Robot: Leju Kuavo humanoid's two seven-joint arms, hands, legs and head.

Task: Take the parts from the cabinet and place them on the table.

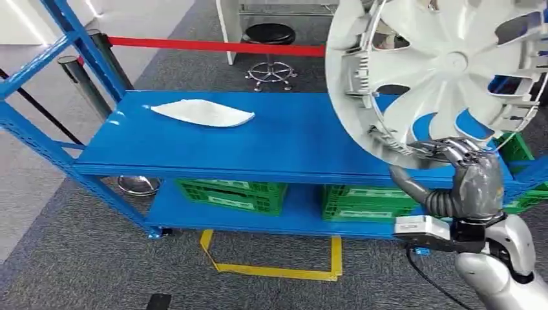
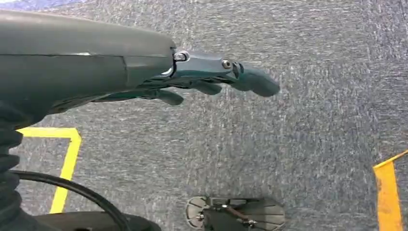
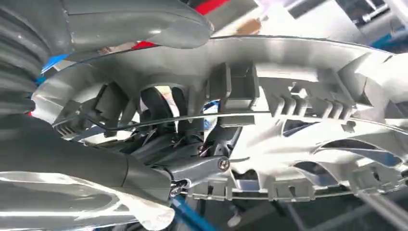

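The robot's right hand [image 1: 466, 173] grips a silver hubcap [image 1: 446, 71] by its lower rim, holding it upright above the right end of the blue shelf [image 1: 291, 139]. The left hand [image 2: 211, 77] hangs empty, fingers extended, over grey carpet [image 2: 288, 144].

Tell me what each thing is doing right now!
Hubcap: held up on edge above the shelf, gripped at its lower rim.
Right hand: gripping the hubcap.
Left hand: holding nothing, hanging over the carpet.
White curved part: lying flat on the blue shelf.
Green crates: sitting on the lower shelf.
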